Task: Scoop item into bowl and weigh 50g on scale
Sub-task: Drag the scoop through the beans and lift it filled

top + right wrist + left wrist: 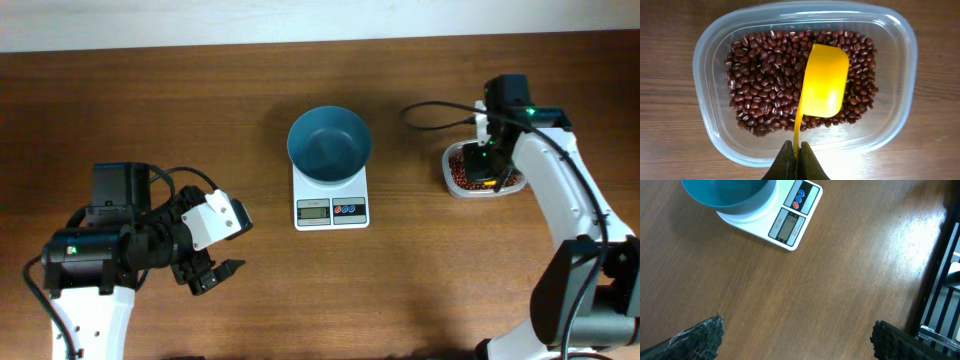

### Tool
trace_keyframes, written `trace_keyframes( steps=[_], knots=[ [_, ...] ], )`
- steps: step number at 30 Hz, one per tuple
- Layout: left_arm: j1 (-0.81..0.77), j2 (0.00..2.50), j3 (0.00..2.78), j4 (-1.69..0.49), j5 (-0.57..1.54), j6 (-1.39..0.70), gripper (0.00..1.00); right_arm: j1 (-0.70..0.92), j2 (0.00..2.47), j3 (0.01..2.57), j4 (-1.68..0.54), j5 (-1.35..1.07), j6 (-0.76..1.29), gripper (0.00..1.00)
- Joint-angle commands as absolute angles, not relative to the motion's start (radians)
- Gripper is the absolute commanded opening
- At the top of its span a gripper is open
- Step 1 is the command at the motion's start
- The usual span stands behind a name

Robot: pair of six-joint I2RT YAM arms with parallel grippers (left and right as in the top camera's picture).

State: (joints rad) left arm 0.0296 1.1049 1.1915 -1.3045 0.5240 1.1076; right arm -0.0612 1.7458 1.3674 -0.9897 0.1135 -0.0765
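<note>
The teal-blue bowl [329,144] stands on the white scale [331,208] at the table's middle; both also show in the left wrist view, the bowl [727,192] and the scale [790,222]. The red-brown beans [765,75] lie in a clear plastic tub [705,50] at the right [483,190]. My right gripper [796,150] is shut on the handle of a yellow scoop [824,82], whose empty cup hangs over the beans. My left gripper [795,337] is open and empty over bare table at the front left [210,275].
A black cable [435,112] loops through the air from my right arm. In the left wrist view a dark frame [940,280] stands past the table's right edge.
</note>
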Motion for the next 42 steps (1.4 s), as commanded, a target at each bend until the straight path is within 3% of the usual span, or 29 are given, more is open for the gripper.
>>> trace_keyframes(
  steps=[1, 42],
  knots=[
    [0.036, 1.095, 1.212, -1.307, 0.527, 1.124, 0.99, -0.095, 1.763, 1.367, -0.99, -0.046, -0.039, 0.04],
    [0.036, 1.095, 1.212, -1.307, 0.527, 1.124, 0.99, -0.336, 1.763, 1.367, -1.032, -0.439, -0.003, 0.04]
  ],
)
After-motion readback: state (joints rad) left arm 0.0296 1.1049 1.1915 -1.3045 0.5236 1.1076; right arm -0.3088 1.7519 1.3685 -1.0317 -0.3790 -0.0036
